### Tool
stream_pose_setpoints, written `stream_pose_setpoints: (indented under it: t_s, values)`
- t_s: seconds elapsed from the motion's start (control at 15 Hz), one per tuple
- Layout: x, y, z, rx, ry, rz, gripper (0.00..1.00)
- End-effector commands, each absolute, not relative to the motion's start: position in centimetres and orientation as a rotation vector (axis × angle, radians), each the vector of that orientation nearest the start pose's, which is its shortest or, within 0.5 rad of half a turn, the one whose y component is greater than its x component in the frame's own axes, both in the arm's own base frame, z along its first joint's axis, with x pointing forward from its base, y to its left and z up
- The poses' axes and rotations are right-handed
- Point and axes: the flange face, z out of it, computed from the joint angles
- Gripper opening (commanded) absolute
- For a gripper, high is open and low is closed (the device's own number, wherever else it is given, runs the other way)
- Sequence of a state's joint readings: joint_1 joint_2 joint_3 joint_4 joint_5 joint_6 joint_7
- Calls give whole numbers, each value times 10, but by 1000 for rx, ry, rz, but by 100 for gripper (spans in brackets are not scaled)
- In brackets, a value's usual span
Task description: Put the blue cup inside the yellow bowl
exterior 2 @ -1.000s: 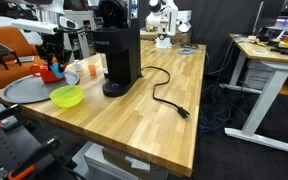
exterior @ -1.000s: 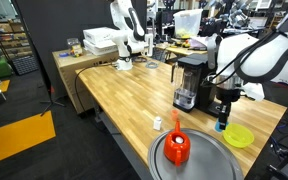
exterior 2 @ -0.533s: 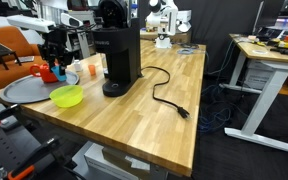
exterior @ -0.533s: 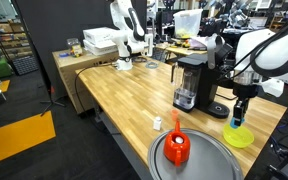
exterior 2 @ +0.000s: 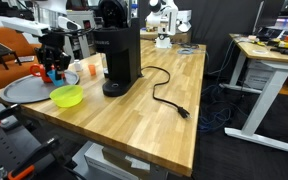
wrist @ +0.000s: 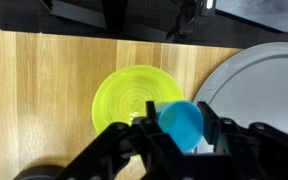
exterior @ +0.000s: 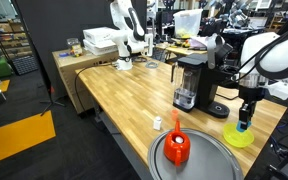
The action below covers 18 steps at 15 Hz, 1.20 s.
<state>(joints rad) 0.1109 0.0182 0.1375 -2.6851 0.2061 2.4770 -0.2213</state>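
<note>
The blue cup (wrist: 184, 128) is a small light-blue plastic cup held slightly tilted between my gripper's (wrist: 181, 118) black fingers, which are shut on its sides. In the wrist view it hangs over the right edge of the yellow bowl (wrist: 132, 98), a shallow yellow-green bowl on the wooden table. In an exterior view the gripper (exterior: 245, 118) holds the cup (exterior: 244, 126) just above the bowl (exterior: 239, 137) near the table's corner. From the opposite side, the gripper (exterior 2: 54, 70) sits behind the bowl (exterior 2: 67, 96) and the cup is plain to see.
A black coffee machine (exterior: 191, 80) stands close beside the bowl, its cable (exterior 2: 164, 95) trailing across the table. A large grey tray (exterior: 199, 160) holds an orange-red kettle-like vessel (exterior: 177, 148). A small white bottle (exterior: 157, 123) stands near the tray. The table edge is close.
My gripper has carried the blue cup away from the coffee machine to a spot over the yellow bowl. The grip has not changed.
</note>
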Motion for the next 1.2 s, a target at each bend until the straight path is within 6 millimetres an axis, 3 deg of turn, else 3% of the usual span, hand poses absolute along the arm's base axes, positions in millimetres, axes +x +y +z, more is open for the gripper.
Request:
stream_pose_setpoints:
  t_s: [0.0,0.8,1.13]
  values:
    - [374,87,213,-2995,-390,350,19]
    - [373,87,185,-2978,-302,443,18]
    - [381,87,176,-2958,-264,455,18]
